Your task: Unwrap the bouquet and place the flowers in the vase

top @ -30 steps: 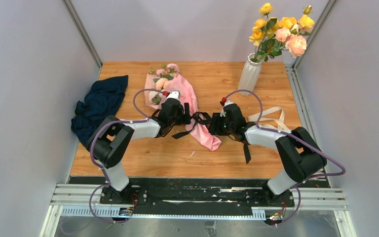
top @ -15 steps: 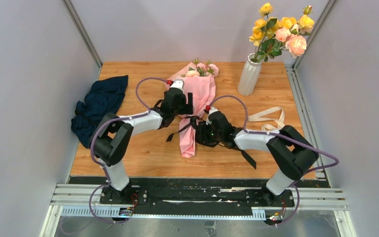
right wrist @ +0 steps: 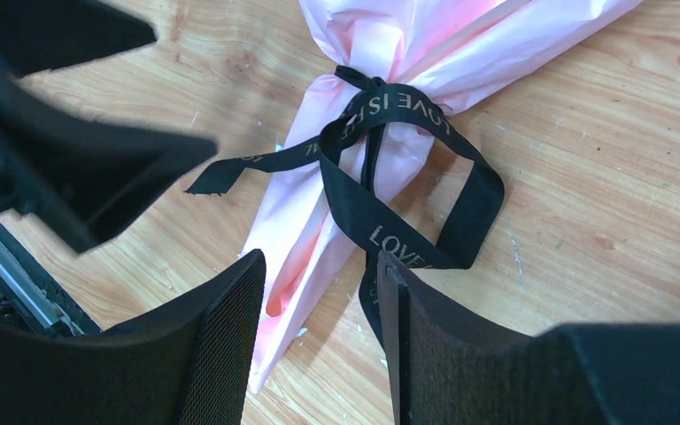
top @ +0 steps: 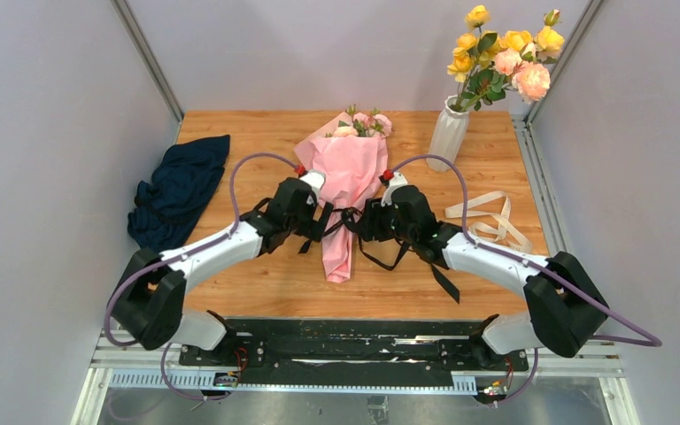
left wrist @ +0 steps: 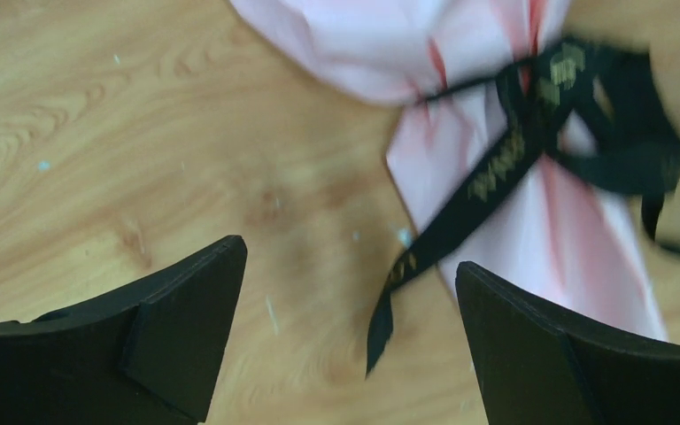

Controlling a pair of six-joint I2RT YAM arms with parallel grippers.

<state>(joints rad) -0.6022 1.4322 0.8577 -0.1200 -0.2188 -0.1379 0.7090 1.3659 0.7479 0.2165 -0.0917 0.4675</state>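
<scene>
The bouquet (top: 347, 177) lies mid-table, its pink paper cone tied with a black ribbon (right wrist: 388, 104), tip toward me. The flowers (top: 363, 122) poke out of its far end. My left gripper (top: 323, 219) is just left of the knot, open wide; in the left wrist view a loose ribbon tail (left wrist: 390, 301) hangs between the jaws of the left gripper (left wrist: 351, 266), untouched. My right gripper (top: 365, 221) is just right of the knot, open; the right gripper (right wrist: 320, 266) straddles the cone's narrow neck without pinching it. The white ribbed vase (top: 447, 135) stands back right.
Yellow and peach roses (top: 505, 53) fill the vase. A dark blue cloth (top: 177, 190) lies at the left edge. A cream ribbon (top: 487, 217) lies behind my right arm. Walls close in on three sides.
The bouquet swung from pointing back-left to pointing straight back. My left gripper drew back toward me and opened a little wider. My right gripper shifted up to the knot.
</scene>
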